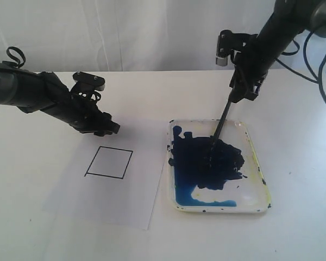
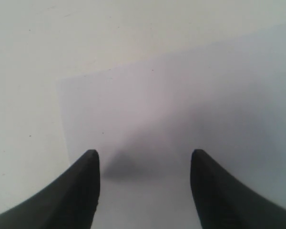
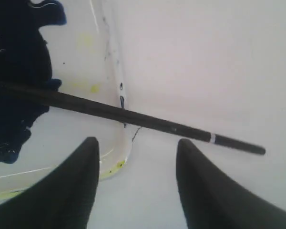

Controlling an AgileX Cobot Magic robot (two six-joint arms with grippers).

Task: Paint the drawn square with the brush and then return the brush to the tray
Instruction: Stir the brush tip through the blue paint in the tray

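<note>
evidently light, stiff and thin, the brush (image 3: 143, 120) lies tip-down in the tray's (image 1: 250, 147) wet paint, handle across the rim. right claw (image 3: 137, 140) gapes wide and empty; pinch the dry mid-handle. left claw (image 2: 144, 151) is wide too.

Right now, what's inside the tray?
Dark blue paint, and the brush lying tip-first in it, handle over the rim. The tray floor beneath the paint is hidden.

The white table (image 1: 293, 228) carries a white paper sheet (image 1: 119, 201) on the left and, just right of it, a paint-smeared white tray (image 1: 249, 142).
</note>
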